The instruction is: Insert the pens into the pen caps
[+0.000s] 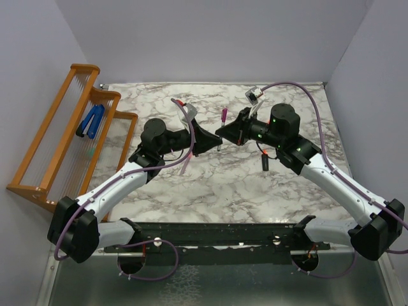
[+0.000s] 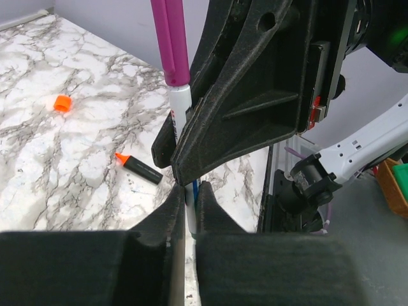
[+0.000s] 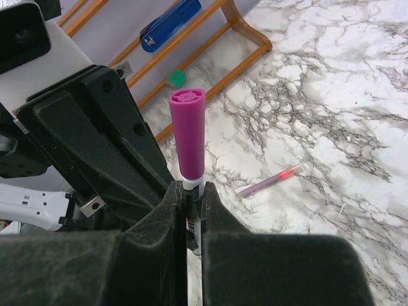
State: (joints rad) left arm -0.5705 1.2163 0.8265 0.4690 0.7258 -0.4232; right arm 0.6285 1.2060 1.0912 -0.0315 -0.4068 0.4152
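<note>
Marble table below: I see my left gripper and right gripper each clamped on the white pen, magenta cap seated on its end.

Marker lies on the table right of centre, rack beside its left edge.

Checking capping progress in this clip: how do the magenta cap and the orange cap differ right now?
The magenta cap sits on the end of the white pen, raised off the table; the orange cap lies loose on it with no pen in it. The magenta cap is long and slim, the orange cap short and stubby. Both are plastic pen caps.
</note>
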